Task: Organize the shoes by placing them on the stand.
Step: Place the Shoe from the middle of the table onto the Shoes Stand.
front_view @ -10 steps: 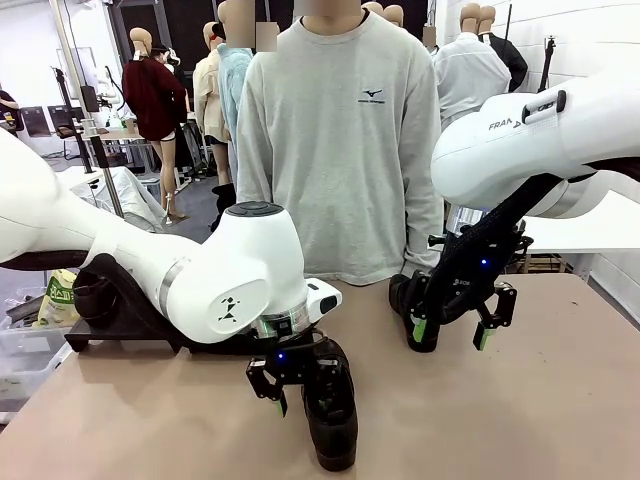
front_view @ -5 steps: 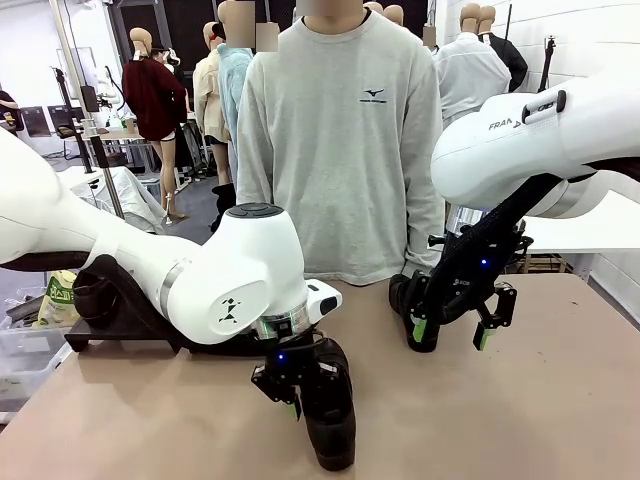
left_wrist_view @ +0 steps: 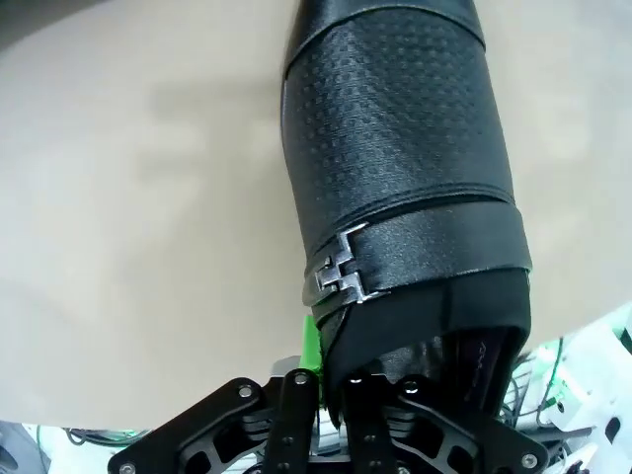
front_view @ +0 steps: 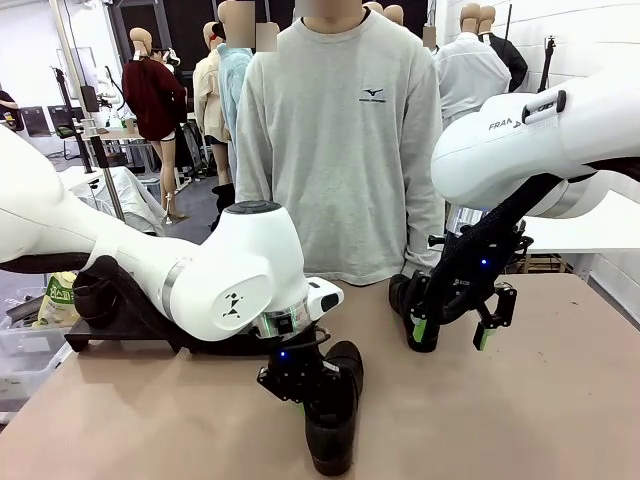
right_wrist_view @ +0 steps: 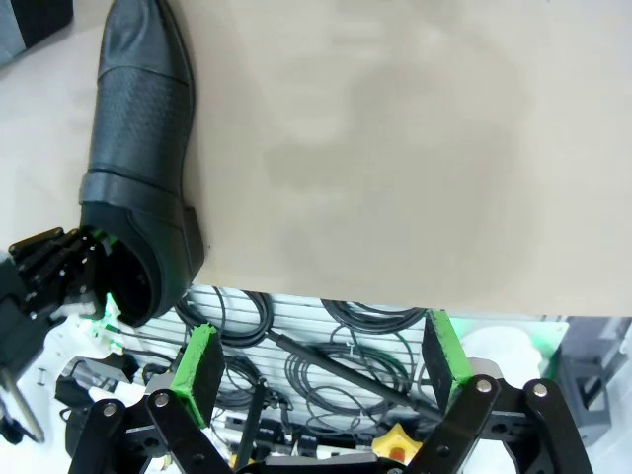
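Clamps left hand [front_view: 298, 392] on heel rim of black glossy leather shoe [front_view: 335, 428], toe toward far desk edge; has matte black low stand [front_view: 110, 340] leftward; holds right hand [front_view: 451, 335] apart, farther off.

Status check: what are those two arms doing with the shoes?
Left tool shut on front shoe, at heel rim. Right tool open, second shoe close by. Stand off left; nothing seen blocking.

beige table [front_view: 560, 400] up front, plain white wall [front_view: 600, 28] back right, black office chairs [front_view: 60, 120] far left, dark grey floor [front_view: 195, 215], bright even indoor light.
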You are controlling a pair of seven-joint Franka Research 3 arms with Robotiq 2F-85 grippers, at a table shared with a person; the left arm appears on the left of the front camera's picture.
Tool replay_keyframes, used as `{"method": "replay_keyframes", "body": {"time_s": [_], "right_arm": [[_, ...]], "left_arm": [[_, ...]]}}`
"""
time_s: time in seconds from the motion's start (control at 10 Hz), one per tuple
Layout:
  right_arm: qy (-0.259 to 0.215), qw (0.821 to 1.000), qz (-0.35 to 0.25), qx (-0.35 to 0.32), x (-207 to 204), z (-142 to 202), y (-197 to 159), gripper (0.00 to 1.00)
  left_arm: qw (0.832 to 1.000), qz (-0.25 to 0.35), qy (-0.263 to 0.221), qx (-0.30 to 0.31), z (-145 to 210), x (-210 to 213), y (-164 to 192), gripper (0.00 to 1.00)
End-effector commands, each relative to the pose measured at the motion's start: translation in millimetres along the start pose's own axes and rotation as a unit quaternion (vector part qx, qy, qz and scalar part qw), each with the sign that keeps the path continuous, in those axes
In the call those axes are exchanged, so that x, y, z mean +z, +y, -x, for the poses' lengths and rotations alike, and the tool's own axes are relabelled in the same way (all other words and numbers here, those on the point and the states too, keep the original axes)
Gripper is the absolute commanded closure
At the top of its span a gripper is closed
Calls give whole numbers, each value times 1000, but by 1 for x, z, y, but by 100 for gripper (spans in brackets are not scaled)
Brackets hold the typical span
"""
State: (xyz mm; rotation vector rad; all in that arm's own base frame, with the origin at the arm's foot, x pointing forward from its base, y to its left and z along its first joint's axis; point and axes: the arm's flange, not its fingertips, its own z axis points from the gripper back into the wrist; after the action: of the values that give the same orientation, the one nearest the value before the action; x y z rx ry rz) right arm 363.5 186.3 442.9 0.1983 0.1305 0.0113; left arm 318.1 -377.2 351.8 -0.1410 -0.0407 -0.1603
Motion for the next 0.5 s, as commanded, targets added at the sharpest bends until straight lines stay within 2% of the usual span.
{"method": "replay_keyframes", "body": {"time_s": [0.0,0.2,0.3,0.4], "right_arm": [[2,1000,10,8,4,-4,0,0],[2,1000,10,8,4,-4,0,0],[2,1000,10,8,4,-4,0,0],[2,1000,10,8,4,-4,0,0]], "left_arm": [[997,24,-59,-33,17,63,6,100],[988,24,-149,-25,13,130,36,100],[981,12,-187,-41,6,155,55,100],[979,-29,-200,-39,-9,166,91,100]]}}
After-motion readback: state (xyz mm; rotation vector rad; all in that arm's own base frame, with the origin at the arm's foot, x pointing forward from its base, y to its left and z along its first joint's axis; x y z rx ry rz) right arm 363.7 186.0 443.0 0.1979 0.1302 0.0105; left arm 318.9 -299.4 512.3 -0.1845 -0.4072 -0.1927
